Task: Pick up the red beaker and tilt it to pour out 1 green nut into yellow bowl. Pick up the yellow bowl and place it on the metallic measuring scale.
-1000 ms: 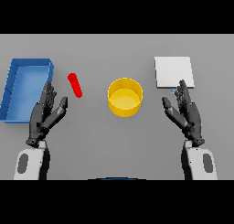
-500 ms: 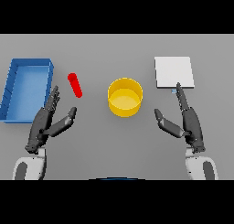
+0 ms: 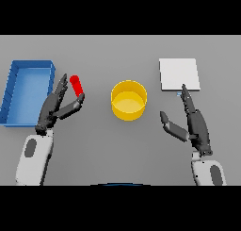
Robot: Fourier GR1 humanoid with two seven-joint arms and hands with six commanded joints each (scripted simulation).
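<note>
I find no readable text, label, brand, number or sign anywhere in my view. The red beaker [image 3: 76, 85] carries no graduation marks that I can make out. The yellow bowl [image 3: 128, 100] is plain. The metallic measuring scale [image 3: 179, 74] shows a blank pale top, no display digits. The blue tray [image 3: 27, 91] is unmarked as well.

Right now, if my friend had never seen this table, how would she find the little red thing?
Start at the big blue tray on the table's left side. Just beyond its right edge lies the red beaker, with the left hand reaching up beside it, fingers spread around its lower end. It is the only red thing, a small slim tube, unlike the round yellow bowl in the middle.
</note>
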